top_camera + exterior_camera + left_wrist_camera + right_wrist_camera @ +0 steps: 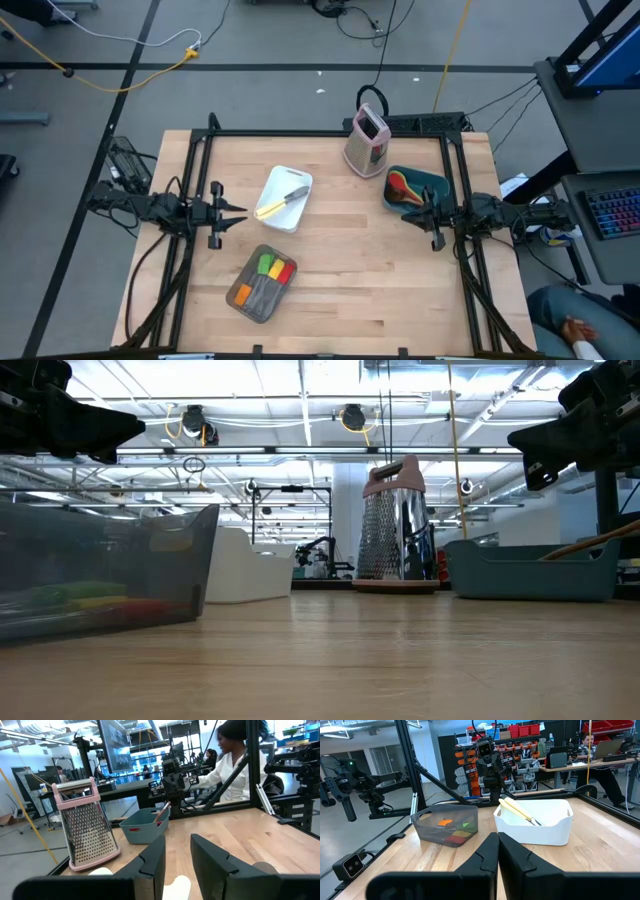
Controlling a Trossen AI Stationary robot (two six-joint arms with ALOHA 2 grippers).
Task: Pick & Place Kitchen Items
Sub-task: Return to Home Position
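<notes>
A yellow-handled knife [276, 205] lies in the white tray [297, 219] left of the table's middle. Green, red and orange spatulas [270, 268] lie in the grey pan [245, 300] near the front edge. The teal bin [432, 181] at the right holds a red spoon [398, 184] and a brown wooden spoon [162, 812], whose handle sticks over the rim. My left gripper [240, 209] hovers at the table's left, level and open, with nothing between its fingers [152, 862]. At the table's right, my right gripper [406, 212] hovers level and shut, empty, beside the bin.
A pink-and-steel box grater [366, 140] stands upright at the far middle, next to the teal bin. Black frame rails [330, 131] run along the far, left and right edges. A person [235, 765] sits beyond the table's right side.
</notes>
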